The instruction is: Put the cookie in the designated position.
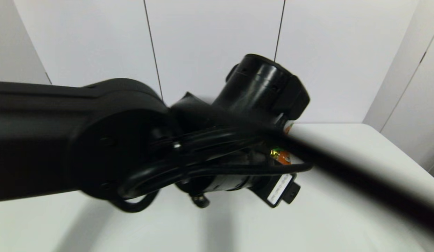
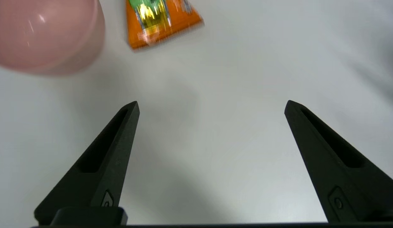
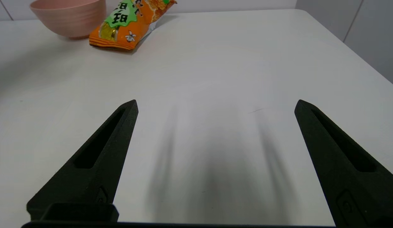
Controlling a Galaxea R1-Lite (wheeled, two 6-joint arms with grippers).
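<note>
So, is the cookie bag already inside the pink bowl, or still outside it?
Outside. The cookie bag lies on the white table beside the pink bowl. Neither gripper holds it.

table [image 3: 247, 63]: white, rounded corner | wall [image 1: 210, 35]: white panels, 2 dark seams

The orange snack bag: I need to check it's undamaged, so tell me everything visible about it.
The orange snack bag is glossy sealed plastic with a green label, black Chinese characters, a cracker picture and crimped end seams. It looks puffed and intact, lying on the white table just beside the pink bowl; contact between them is unclear. Neither gripper touches it.
</note>
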